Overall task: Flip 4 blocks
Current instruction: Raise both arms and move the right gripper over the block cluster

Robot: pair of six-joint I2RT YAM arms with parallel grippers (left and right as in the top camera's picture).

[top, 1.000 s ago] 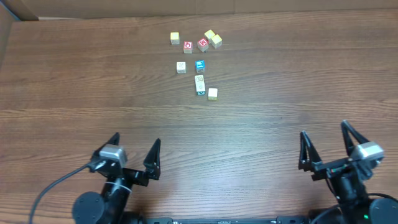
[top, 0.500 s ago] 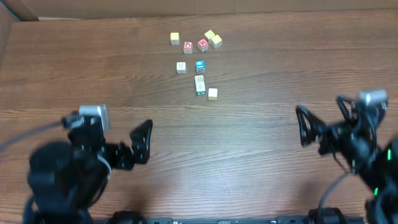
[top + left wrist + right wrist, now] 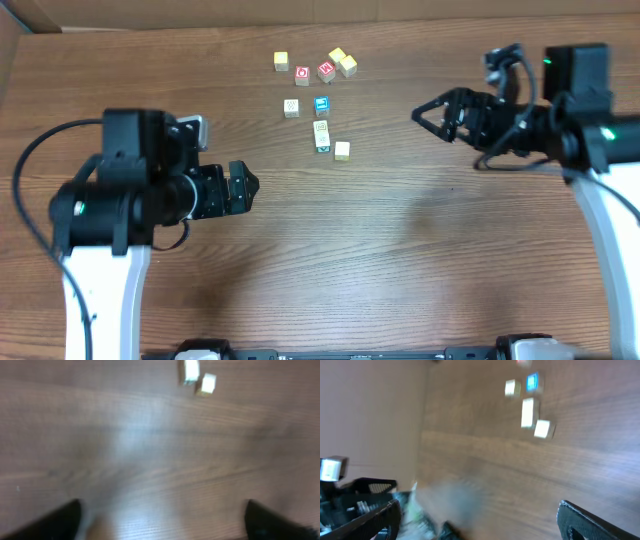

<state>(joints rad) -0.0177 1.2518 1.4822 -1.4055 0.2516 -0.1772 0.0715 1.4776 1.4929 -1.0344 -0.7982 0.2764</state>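
Blocks [image 3: 321,130] untouched | left pincer [image 3: 238,188] wide open, empty | right pincer [image 3: 428,115] wide open, empty

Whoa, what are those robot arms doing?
Two robot arms hang over a wooden table. The left gripper and the right gripper are both open and empty. A bunch of little blocks sits at the far side of the table, between them. Neither gripper touches any of them, so none is held yet.

left gripper [image 3: 243,187] and right gripper [image 3: 432,118] hover, jaws spread wide.
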